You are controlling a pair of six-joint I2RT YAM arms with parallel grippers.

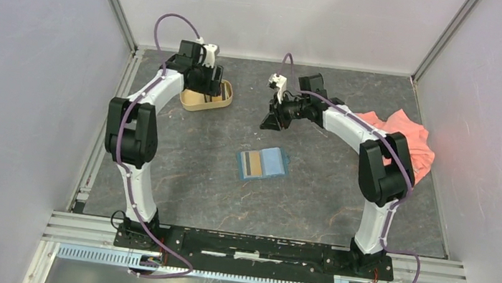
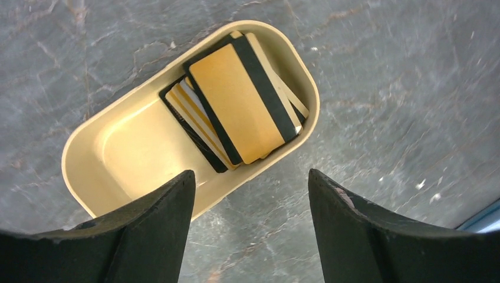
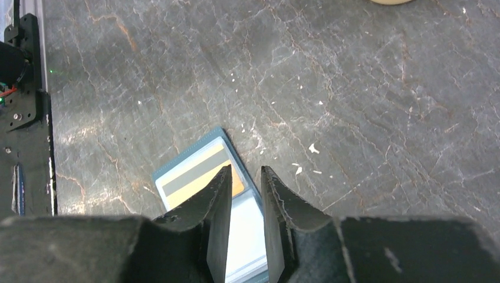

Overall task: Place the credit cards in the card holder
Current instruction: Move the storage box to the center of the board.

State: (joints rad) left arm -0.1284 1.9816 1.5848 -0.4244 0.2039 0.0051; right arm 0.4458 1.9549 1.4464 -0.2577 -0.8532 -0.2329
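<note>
Closest in: left gripper [image 2: 250, 173], jaws spread wide, holding nothing, hanging over tan oval plastic tray [image 2: 127, 150]. Step in hand, probably: pick next card. Go for top one of the thin gold-and-black plastic credit cards [image 2: 239, 103], stacked loose at tray's 2 o'clock end. Come down straddling its short width, clear of tray wall; lift only one. Right gripper [image 3: 246, 169]: jaws nearly together, narrow gap, nothing in it, poised above small teal-blue folding card holder [image 1: 262, 164]. Holder lying open flat mid-table, 4 o'clock from tray, pale blue pockets up, gold grey-striped card [image 3: 188, 177] already in 9 o'clock pocket. Keep holder pinned flat during insertion, feed card edge-first into free pocket.
</note>
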